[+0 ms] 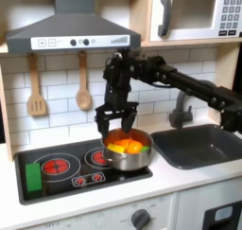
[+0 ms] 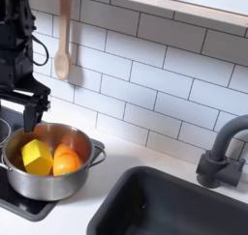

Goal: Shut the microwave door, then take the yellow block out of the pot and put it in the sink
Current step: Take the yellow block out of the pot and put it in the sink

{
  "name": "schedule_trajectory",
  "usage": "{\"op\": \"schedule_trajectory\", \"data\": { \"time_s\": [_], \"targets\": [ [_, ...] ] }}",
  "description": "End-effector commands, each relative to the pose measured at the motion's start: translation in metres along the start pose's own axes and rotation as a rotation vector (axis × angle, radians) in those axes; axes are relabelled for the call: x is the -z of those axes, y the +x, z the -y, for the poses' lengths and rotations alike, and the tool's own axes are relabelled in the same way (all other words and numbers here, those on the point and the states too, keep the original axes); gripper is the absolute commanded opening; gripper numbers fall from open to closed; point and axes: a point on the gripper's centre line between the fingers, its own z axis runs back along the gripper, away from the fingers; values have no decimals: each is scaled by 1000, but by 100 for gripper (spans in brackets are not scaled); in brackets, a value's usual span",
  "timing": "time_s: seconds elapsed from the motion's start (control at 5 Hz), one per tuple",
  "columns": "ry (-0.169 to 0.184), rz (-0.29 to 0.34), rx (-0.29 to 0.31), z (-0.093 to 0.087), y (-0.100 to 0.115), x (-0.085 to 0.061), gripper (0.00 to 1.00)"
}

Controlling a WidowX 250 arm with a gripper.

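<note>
The microwave door (image 1: 194,16), white with a pale grey window and a grey bar handle (image 1: 165,14), sits flush with the microwave at the first exterior view's upper right. On the stove stands the silver pot (image 1: 133,162) (image 2: 48,187). Inside it the yellow block (image 1: 117,151) (image 2: 37,156) lies next to an orange piece (image 1: 134,145) (image 2: 66,161). My gripper (image 1: 115,120) (image 2: 19,105) hangs open just above the pot's rim, fingers pointing down, holding nothing. The dark grey sink (image 1: 203,145) (image 2: 174,206) lies to the pot's right in both exterior views.
A dark curved faucet (image 1: 180,111) (image 2: 223,152) stands behind the sink. A wooden spatula (image 1: 36,87) and spoon (image 1: 83,82) (image 2: 63,31) hang on the tiled wall. The range hood (image 1: 71,30) overhangs the stove, and a green item (image 1: 33,177) lies on the stove's left edge.
</note>
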Motion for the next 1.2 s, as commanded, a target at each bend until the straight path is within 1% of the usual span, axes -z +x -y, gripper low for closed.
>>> {"op": "schedule_trajectory", "data": {
  "time_s": [0.0,0.2,0.4,0.6,0.8,1.0],
  "targets": [
    [-12,-36,44,11,-6,14,100],
    [8,-36,146,14,-2,18,100],
    [13,-38,259,18,0,24,100],
    [14,-36,304,16,1,26,100],
    [-4,-55,372,18,0,33,100],
    [-3,-55,396,18,2,36,100]
  ]
}}
